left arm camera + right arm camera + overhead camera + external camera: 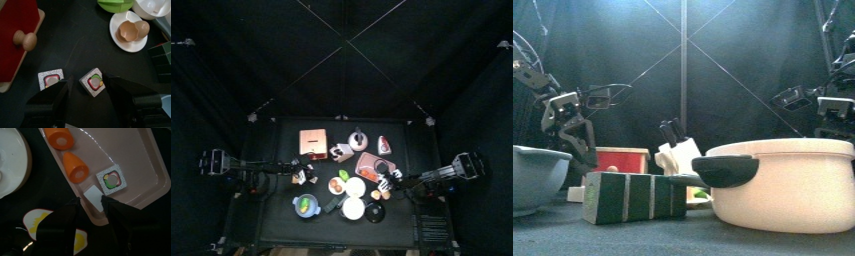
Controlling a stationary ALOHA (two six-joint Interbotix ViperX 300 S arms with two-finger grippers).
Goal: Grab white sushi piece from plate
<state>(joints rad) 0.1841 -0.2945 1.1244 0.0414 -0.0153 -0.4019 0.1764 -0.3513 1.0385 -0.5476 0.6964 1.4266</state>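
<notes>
A pink plate [141, 170] holds two orange carrots [73, 165], a sushi roll with a white rim and a green and red centre [111, 179], and a plain white sushi piece [92, 195] near the plate's edge. My right gripper [94, 203] hovers over that edge, jaws open, and the plain white piece lies between its fingertips. I cannot tell whether they touch it. My left gripper [92, 95] is open above the black table, over two more rolls [93, 81] [50, 79]. From above, the right gripper [390, 177] sits at the plate [374, 165].
Near the left gripper lie a red box with a wooden knob [17, 35], a white dish with a brown shell [130, 30] and a green piece [117, 5]. At the table's front stand a large pot with a black handle [787, 185], dark green blocks [633, 197] and a grey bowl [533, 175].
</notes>
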